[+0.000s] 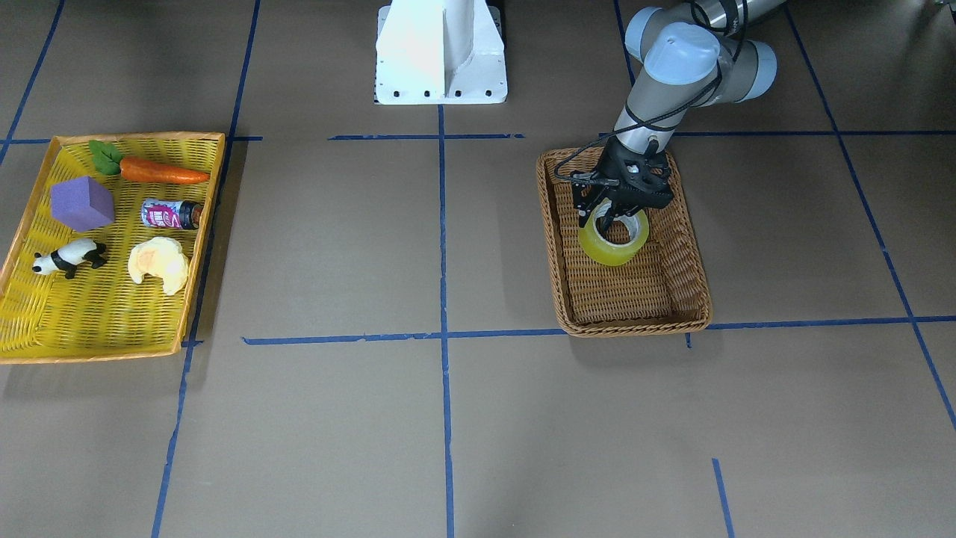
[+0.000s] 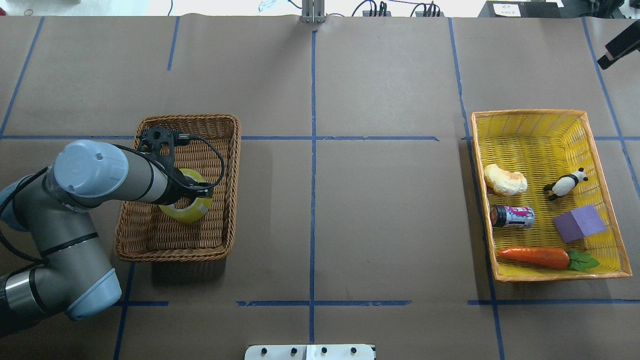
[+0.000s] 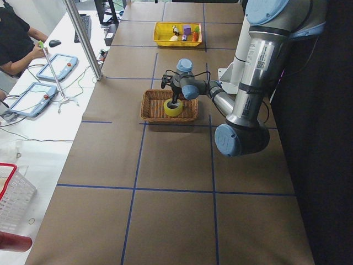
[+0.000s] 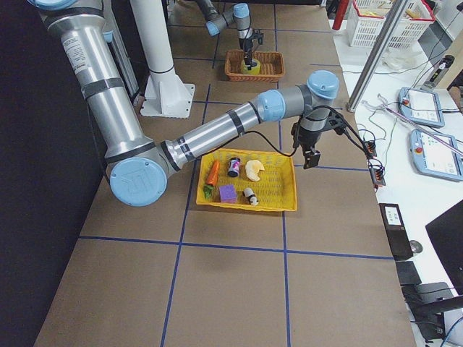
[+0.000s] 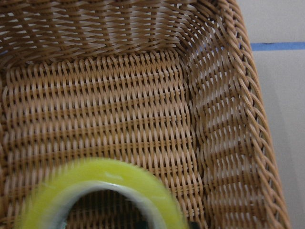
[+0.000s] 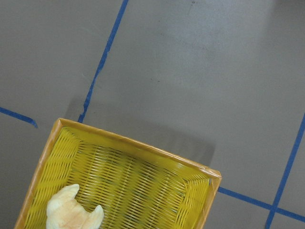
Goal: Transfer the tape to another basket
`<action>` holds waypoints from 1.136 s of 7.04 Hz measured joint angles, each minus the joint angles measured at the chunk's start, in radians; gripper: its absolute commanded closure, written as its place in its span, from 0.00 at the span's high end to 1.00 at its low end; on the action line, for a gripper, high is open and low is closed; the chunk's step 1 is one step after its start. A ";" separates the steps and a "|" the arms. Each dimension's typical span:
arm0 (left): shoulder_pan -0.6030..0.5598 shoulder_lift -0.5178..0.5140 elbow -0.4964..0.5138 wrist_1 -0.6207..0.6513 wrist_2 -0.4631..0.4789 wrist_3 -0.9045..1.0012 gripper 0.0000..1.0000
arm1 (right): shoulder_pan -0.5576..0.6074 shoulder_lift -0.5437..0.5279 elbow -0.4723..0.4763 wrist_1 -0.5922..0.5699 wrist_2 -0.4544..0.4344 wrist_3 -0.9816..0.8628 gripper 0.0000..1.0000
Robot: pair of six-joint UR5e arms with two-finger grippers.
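The tape (image 1: 617, 248), a yellow-green roll with a pale core, is inside the brown wicker basket (image 1: 696, 297), toward its end nearest the robot. My left gripper (image 1: 613, 219) reaches down into the basket. It is opening around the roll's wall, with one finger inside the core, and the roll is tilted. The left wrist view shows the roll (image 5: 97, 177) blurred and close, above the basket floor (image 5: 119, 109). My right gripper (image 4: 309, 159) hangs beyond the far side of the yellow tray (image 4: 289, 189). I cannot tell whether it is open or shut.
The shallow yellow tray (image 1: 134, 137) at the table's other end holds a carrot (image 1: 160, 172), a purple block (image 1: 81, 203), a small can (image 1: 170, 214), a panda figure (image 1: 69, 258) and a croissant toy (image 1: 158, 263). Brown table with blue tape lines lies between the two containers.
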 measured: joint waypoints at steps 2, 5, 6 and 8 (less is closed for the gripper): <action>-0.070 -0.003 -0.042 0.076 -0.078 0.065 1.00 | 0.025 -0.065 -0.002 0.006 0.018 -0.054 1.00; -0.325 0.009 -0.086 0.241 -0.351 0.290 1.00 | 0.076 -0.215 -0.002 0.021 0.029 -0.134 1.00; -0.396 0.030 -0.083 0.272 -0.396 0.386 1.00 | 0.101 -0.274 -0.003 0.043 0.040 -0.158 1.00; -0.544 0.105 -0.067 0.298 -0.471 0.576 1.00 | 0.155 -0.368 -0.028 0.142 0.049 -0.172 1.00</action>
